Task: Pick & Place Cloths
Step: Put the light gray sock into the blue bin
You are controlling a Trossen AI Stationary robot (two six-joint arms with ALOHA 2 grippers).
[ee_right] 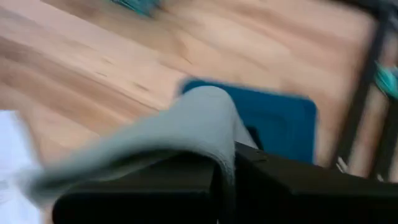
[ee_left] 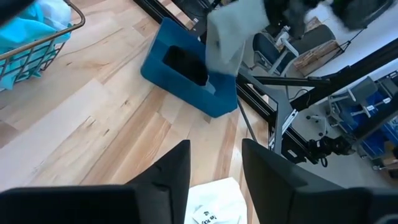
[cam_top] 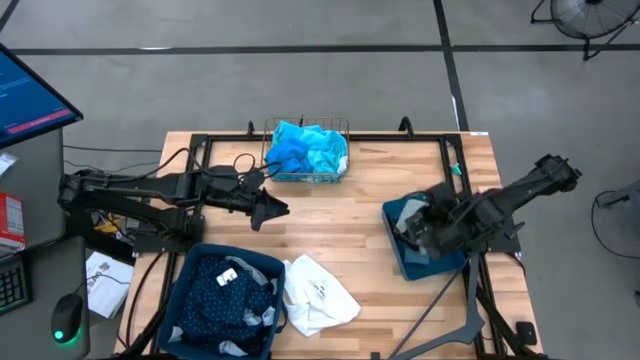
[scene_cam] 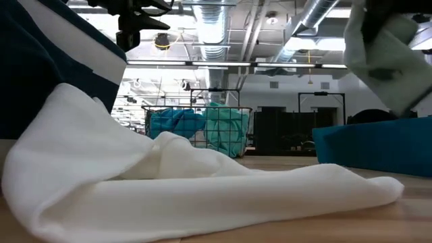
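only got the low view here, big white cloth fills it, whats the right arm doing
Observer: From above, the right gripper is over the small teal bin at the table's right side, shut on a grey cloth.
Operator: and the left one
Observer: The left gripper is open, empty, over bare table near the wire basket.
Operator: where is that white cloth really
Observer: The white cloth lies at the near edge, against a larger teal bin holding a navy dotted cloth.
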